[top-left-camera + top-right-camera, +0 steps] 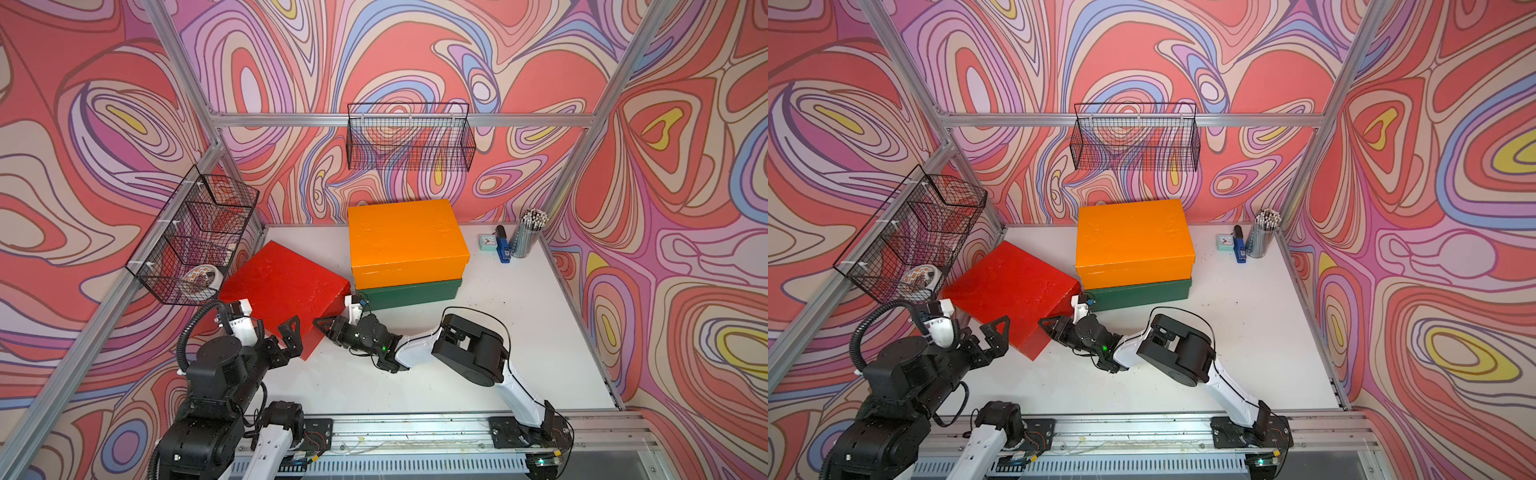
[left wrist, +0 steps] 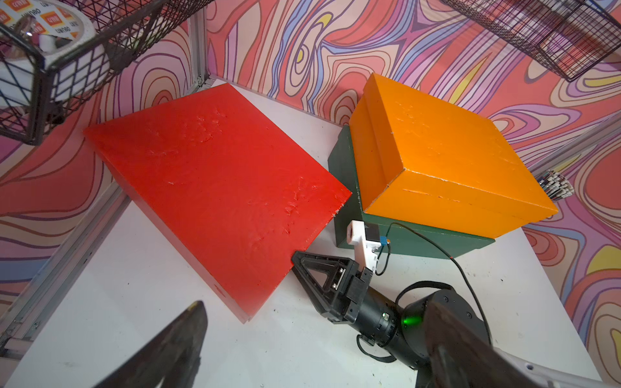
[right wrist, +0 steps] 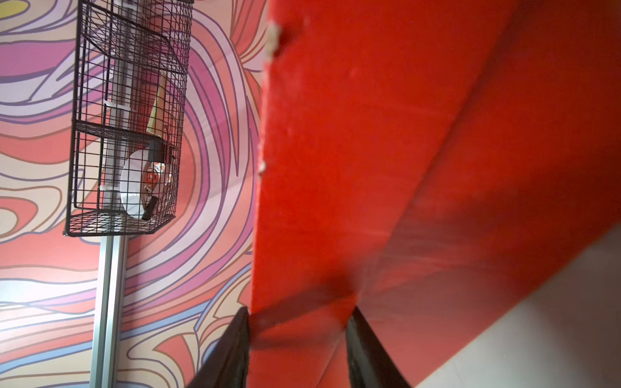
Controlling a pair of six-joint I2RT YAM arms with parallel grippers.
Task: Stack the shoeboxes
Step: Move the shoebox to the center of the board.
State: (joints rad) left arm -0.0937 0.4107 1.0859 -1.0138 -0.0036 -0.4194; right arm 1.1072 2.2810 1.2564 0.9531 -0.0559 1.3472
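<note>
Right wrist view: right gripper (image 3: 299, 312) was clamped on a wall edge of the red shoebox (image 3: 369, 151), with one black finger (image 3: 232, 352) on each side of the panel. White desk (image 3: 554, 319) showed beneath the box's underside.

In both top views the red shoebox (image 1: 282, 286) sat left of centre and tilted, its left side lifted and its near corner down on the desk. Orange shoebox (image 1: 405, 237) lay on top of the dark green shoebox (image 1: 415, 293) at centre frame, against the back wall and just right of the red one.

Left gripper (image 1: 293, 336), lower left, was at the red box's near edge with its jaws spread wide and nothing held; contact with the box was unclear.

Wire basket (image 1: 195, 241) on the left wall held a tape roll (image 1: 203, 278).
</note>
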